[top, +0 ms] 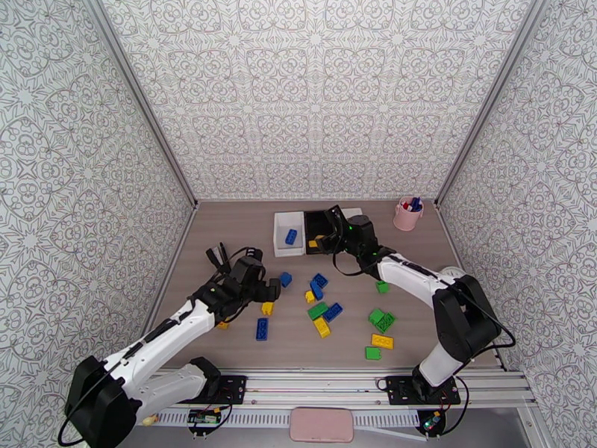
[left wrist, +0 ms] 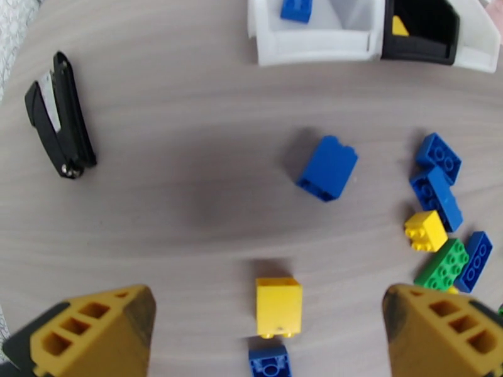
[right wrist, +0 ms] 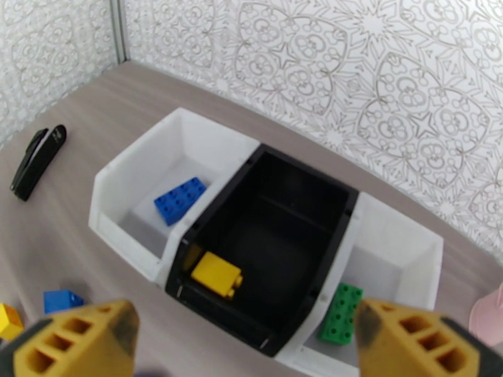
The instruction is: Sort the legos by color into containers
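The left gripper's yellow fingers (left wrist: 94, 331) stand wide apart and hold nothing. The left gripper (left wrist: 267, 328) points down at the wood-grain table (top: 239, 240), with a yellow brick (left wrist: 278, 307) lying below the gap between its fingertips. The left arm reaches forward from its base, elbow bent, wrist low over the left edge of the loose legos (top: 322, 327).

The right gripper's fingers (right wrist: 82, 340) are also spread wide and empty. The right arm stretches forward and leftward, and the right gripper (right wrist: 242, 337) hangs above the near rim of the black bin (right wrist: 283, 227).

Three rectangular bins sit touching in a row near the back wall. The left white bin (right wrist: 119, 183) holds one blue oblong brick (right wrist: 180, 200). The black bin holds one yellow brick (right wrist: 217, 275) in its near left corner. The right white bin (right wrist: 402, 240) holds one green oblong brick (right wrist: 340, 313).

About a dozen blue, yellow and green studded bricks lie scattered on the table between the arms. One smooth-sided blue brick (left wrist: 327, 168) lies tipped on its side. A black stapler (left wrist: 60, 114) lies to the left, and a pink pen cup (top: 407, 214) stands right of the bins.
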Motion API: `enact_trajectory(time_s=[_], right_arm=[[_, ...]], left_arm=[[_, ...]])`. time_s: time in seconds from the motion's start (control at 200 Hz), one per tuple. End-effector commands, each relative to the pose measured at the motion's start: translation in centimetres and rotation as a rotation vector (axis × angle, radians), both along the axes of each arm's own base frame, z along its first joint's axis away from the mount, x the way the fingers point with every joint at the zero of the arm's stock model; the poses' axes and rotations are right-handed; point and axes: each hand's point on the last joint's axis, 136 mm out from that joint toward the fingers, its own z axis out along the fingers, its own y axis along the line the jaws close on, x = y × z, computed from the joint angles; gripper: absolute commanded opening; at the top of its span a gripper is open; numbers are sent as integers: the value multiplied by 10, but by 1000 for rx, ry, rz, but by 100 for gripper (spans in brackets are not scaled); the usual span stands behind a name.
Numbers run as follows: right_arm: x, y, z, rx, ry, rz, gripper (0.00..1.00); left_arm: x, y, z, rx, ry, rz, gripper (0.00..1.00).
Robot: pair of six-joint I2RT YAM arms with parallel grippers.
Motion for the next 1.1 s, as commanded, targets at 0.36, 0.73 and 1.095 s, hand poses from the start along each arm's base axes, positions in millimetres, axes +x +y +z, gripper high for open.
enact_trajectory(time_s=[0.36,0.73,1.095], right_arm=[[-9,0,3,-42,-8,65,95],[-12,-5,1,-43,-1,58,95],[-16,-9,3,-46,-1,54,95]], left_arm=[[-26,-16,-57,-30,344,35,87],[-27,-20,-85,13,446,36,61],[-20,-22,-90,40,437,32,39]])
